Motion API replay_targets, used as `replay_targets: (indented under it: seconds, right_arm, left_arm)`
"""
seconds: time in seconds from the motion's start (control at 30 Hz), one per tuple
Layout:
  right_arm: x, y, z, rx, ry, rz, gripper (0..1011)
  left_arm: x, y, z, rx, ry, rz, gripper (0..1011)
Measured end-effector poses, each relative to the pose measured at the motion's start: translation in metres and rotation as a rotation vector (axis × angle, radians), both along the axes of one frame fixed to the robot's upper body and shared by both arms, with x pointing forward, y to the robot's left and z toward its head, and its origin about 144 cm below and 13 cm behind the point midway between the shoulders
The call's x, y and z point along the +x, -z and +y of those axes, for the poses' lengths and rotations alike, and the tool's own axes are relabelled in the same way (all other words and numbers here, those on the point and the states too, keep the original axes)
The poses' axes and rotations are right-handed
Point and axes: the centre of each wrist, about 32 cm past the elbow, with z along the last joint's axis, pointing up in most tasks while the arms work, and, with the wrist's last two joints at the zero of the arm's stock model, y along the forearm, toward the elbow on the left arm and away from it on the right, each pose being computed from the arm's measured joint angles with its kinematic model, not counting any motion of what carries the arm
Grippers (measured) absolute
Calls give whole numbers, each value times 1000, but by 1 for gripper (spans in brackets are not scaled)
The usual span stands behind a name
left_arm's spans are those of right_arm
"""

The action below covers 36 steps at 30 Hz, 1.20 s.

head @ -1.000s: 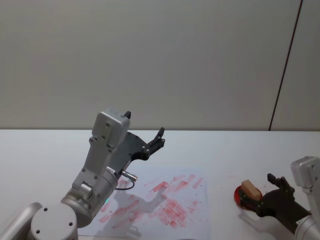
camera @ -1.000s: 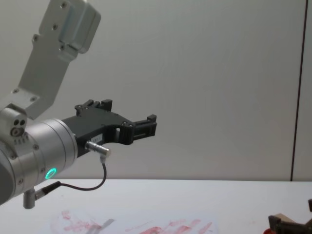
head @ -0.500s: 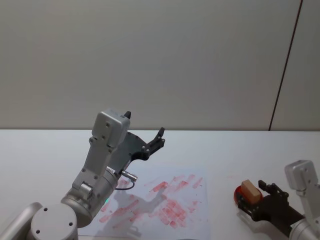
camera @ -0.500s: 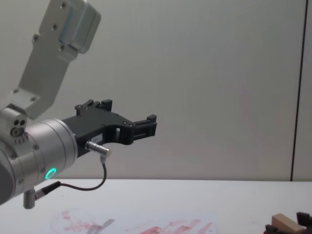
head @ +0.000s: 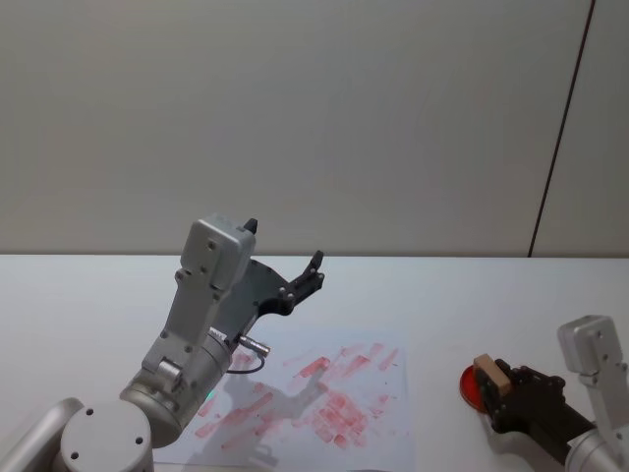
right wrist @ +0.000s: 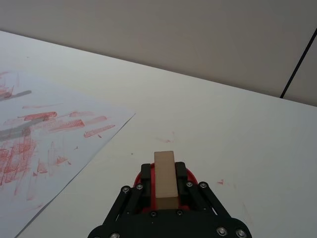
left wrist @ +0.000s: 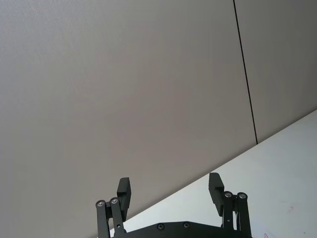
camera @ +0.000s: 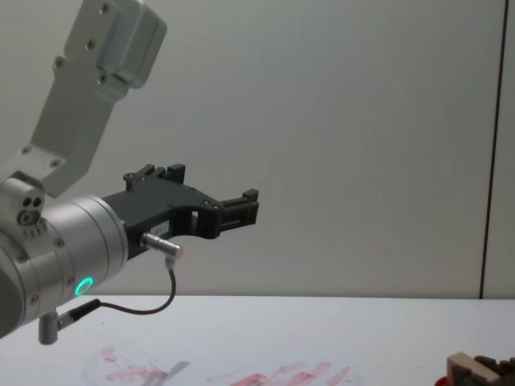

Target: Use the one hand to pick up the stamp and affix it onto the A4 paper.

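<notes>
The stamp [right wrist: 164,174], clamped in the right pincer [right wrist: 164,171] on the red pad [head: 471,387] at three o'clock of the A4 paper [head: 324,398], should be lifted straight, while the left pincer [head: 284,244] is parked aloft, fingers spread

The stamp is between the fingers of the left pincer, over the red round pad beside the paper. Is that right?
No: the right pincer holds the stamp, as the right wrist view shows. The rest is right: it is over the red round pad, beside the paper. The left pincer is open, raised.
</notes>
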Motion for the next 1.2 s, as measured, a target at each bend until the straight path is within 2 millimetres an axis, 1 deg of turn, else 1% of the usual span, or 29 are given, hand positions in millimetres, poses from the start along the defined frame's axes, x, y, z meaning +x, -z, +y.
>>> replay_targets:
  seconds: [0.03, 0.13, 0.37, 0.57, 0.77, 1.0, 1.07, 1.1, 1.2]
  right_arm:
    - [0, 0, 0, -1, 1, -3, 282]
    - [1, 0, 0, -5, 6, -15, 216]
    - [1, 0, 1, -17, 8, -49, 216]
    - [1, -5, 4, -22, -14, -87, 216]
    - [4, -11, 12, -17, -66, -114, 216]
    - [9, -19, 29, -5, -134, -133, 216]
    - [12, -20, 36, -2, -161, -132, 216]
    - [12, -20, 36, -2, -161, -132, 216]
    - [17, -21, 47, 2, -189, -127, 216]
  left_arm:
    - [0, 0, 0, 0, 0, 0, 1002]
    - [0, 0, 0, 0, 0, 0, 1003]
    - [0, 0, 0, 0, 0, 0, 1002]
    - [0, 0, 0, 0, 0, 0, 1003]
    - [0, 0, 0, 0, 0, 0, 1003]
    - [0, 0, 0, 0, 0, 0, 1002]
    - [0, 0, 0, 0, 0, 0, 1003]
    - [0, 0, 0, 0, 0, 0, 1003]
    - [0, 0, 0, 0, 0, 0, 1003]
